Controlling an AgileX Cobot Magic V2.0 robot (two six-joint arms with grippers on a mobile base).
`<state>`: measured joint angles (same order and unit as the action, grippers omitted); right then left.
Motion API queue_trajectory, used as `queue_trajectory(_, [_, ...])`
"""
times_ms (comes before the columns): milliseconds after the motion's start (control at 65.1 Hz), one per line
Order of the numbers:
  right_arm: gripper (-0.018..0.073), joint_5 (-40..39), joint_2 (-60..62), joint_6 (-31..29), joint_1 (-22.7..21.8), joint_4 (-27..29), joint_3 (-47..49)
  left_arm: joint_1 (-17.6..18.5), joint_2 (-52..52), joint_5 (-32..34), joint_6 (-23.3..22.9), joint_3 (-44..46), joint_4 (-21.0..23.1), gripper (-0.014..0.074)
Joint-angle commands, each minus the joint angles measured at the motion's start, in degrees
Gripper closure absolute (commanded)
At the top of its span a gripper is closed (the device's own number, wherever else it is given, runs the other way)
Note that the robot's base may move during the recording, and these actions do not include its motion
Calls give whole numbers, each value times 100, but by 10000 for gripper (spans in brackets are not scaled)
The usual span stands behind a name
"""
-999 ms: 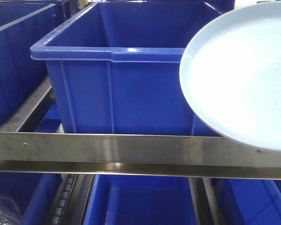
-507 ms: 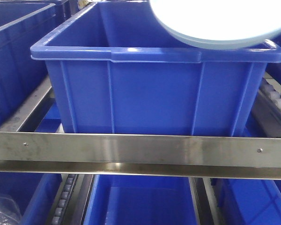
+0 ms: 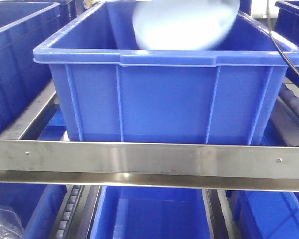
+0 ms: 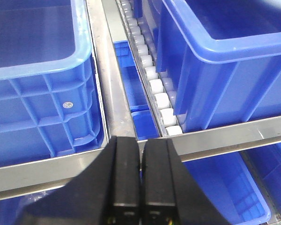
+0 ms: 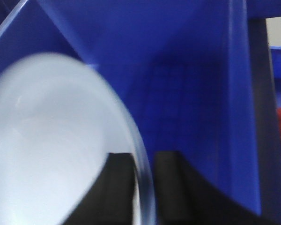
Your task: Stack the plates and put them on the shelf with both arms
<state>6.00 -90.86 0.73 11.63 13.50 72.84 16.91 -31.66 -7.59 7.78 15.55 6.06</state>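
Note:
A pale blue plate (image 3: 182,25) shows blurred at the top of the front view, over the open mouth of the large blue bin (image 3: 169,99). The right wrist view shows the same plate (image 5: 51,140) filling the left side, tilted, inside the bin's blue walls (image 5: 192,93). My right gripper (image 5: 144,157) is shut on the plate's rim, one finger on each face. Whether one plate or a stack is held cannot be made out. My left gripper (image 4: 141,143) is shut with nothing in it, hanging above the steel shelf rail (image 4: 215,143).
A steel front rail (image 3: 149,159) crosses below the bin, with more blue bins (image 3: 154,216) on the lower level. Roller tracks (image 4: 154,86) run between the left bin (image 4: 37,93) and the right bin (image 4: 225,70). A black cable (image 3: 289,55) hangs at the right.
The plate has swung from the right side of the front view up and leftward, and now sits blurred over the bin's opening.

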Motion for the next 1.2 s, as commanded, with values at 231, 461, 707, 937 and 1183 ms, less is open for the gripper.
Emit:
queue_trajectory(231, [93, -533, 460, -15, -11, 36, 255, -5, -28, 481, -13, 174, 11, 496])
queue_trajectory(461, [508, -600, 1832, -21, -18, 36, -982, -5, -28, 481, -13, 174, 11, 496])
queue_trajectory(707, [508, -1171, 3984, -26, -29, 30, -3044, -5, -28, 481, -13, 174, 11, 496])
queue_trajectory(937, [508, -824, 5747, -26, -29, 30, -3986, -5, -28, 481, -13, 174, 11, 496])
queue_trajectory(1183, [508, -214, 6455, -26, -29, 35, -4087, -5, -28, 481, -13, 174, 11, 496])
